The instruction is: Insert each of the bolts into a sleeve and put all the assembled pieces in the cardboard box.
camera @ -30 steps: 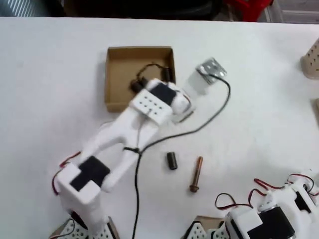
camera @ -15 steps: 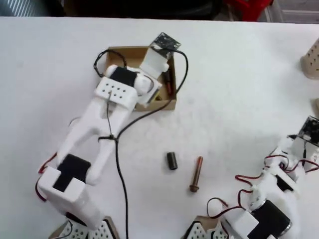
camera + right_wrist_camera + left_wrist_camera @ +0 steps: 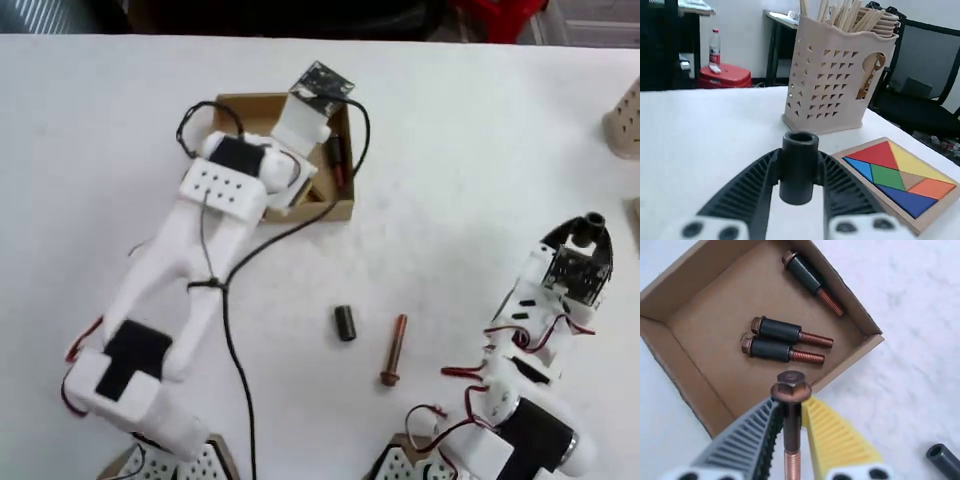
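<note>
While three sleeved bolts (image 3: pixel 780 330) lie in the cardboard box (image 3: pixel 690 375) near the far edge of the table (image 3: pixel 100 120), the left gripper (image 3: pixel 790 402) clamps a bare bolt (image 3: pixel 791 390) above it; the right gripper (image 3: pixel 798 156) pinches a sleeve (image 3: pixel 798 180) near the right edge.

- The bolt (image 3: pixel 791 412) in my left gripper (image 3: pixel 791 401) is copper-toned metal, softly shiny, with a rough thread.
- Its fingers (image 3: pixel 832 437) are ribbed matt plastic, one grey and one yellow.
- The sleeve (image 3: pixel 799 170) in my right gripper (image 3: pixel 799 155) looks like smooth black plastic with a dull sheen.
- The cardboard box (image 3: pixel 710 335) is matt brown, raw at its edges.
- The table (image 3: pixel 920 340) is white and faintly mottled.
- At upper right of the right wrist view, the perforated holder (image 3: pixel 830 85) is matt beige.
</note>
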You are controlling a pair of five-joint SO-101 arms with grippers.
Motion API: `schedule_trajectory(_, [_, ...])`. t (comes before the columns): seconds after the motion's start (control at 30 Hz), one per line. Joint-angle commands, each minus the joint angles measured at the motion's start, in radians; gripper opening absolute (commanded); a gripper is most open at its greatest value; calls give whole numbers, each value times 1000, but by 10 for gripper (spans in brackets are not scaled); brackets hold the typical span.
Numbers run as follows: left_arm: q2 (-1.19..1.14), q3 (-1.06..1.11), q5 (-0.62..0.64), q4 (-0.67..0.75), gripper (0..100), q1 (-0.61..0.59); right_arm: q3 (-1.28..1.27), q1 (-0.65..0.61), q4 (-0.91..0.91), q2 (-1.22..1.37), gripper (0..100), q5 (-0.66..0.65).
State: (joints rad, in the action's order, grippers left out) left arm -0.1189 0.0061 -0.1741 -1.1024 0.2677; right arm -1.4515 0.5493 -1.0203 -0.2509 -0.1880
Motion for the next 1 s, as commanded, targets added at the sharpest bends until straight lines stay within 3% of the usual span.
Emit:
schedule_trajectory(0.0, [209, 124, 9, 101, 20, -8, -32, -51, -148, -4, 18, 100])
schedule_trajectory(0.17, [375, 350, 9, 229, 20, -38, -130, -153, -332, 1, 18, 169])
schedule_trajectory(0.37, [529, 496, 11, 242, 21, -137, -204, -286, -458, 4, 18, 253])
schedule_trajectory(0.73, [704, 755, 11, 256, 23, -340, -224, -567, -469, 4, 18, 269])
schedule_trajectory(0.97, [871, 996, 11, 405, 23, -469, -224, -757, -466, 5, 18, 269])
